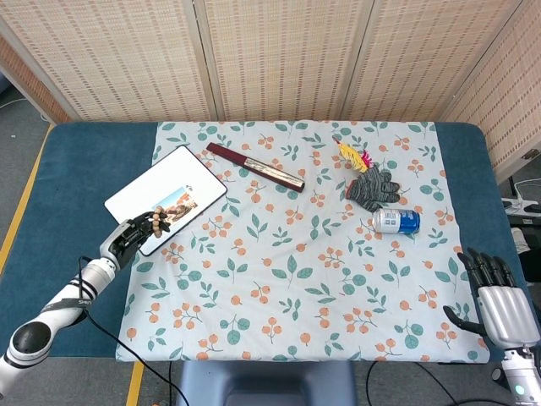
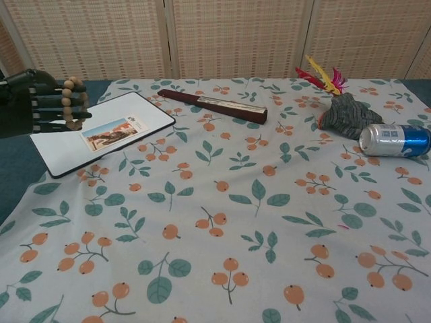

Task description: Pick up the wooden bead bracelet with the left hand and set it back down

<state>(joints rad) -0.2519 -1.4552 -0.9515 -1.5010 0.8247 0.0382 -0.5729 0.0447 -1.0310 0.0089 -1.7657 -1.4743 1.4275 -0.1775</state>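
My dark left hand (image 1: 128,237) (image 2: 30,102) hovers at the near left edge of a white tablet (image 1: 165,197) (image 2: 108,131). It holds the wooden bead bracelet (image 1: 156,219) (image 2: 68,102), whose tan beads hang over the fingers above the tablet. My right hand (image 1: 499,296) hovers at the table's near right corner, fingers apart and holding nothing; the chest view does not show it.
On the floral cloth (image 1: 296,254) lie a dark red folded fan (image 1: 256,166) (image 2: 215,105), a grey glove (image 1: 373,186) (image 2: 347,111) with a bright feather toy (image 1: 353,155) (image 2: 320,74), and a blue can (image 1: 396,221) (image 2: 394,140) on its side.
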